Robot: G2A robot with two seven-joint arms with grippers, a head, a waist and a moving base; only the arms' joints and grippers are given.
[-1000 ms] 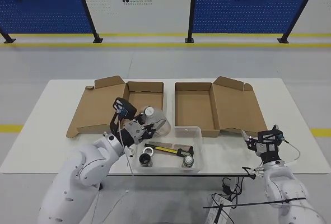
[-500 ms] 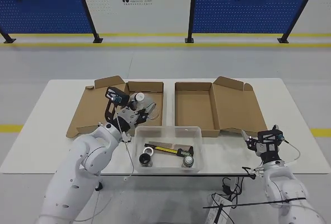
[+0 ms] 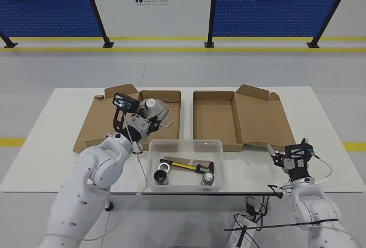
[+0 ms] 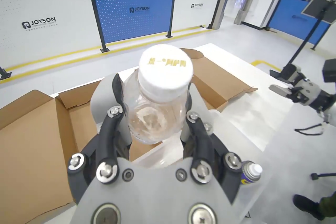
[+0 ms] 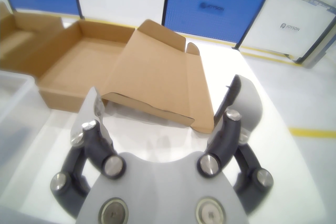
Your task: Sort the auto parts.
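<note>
Left pincer (image 4: 152,104) clenched on clear bottle (image 3: 155,110), white cap up, held above left box (image 3: 170,94) at 11 o'clock from bin (image 3: 186,144); bottle not yet set down. Right pincer (image 5: 165,89) released, holding nothing, at 4 o'clock corner of bench (image 3: 59,136). In bin, unsorted: yellow-handled tool (image 3: 183,165), spray can (image 3: 208,180), dark round part (image 3: 160,178), white ring, flat brown piece. The arm hides part of the left box floor, so something possibly lies there. Judgement: early stage, this drop pending, several pieces to go
</note>
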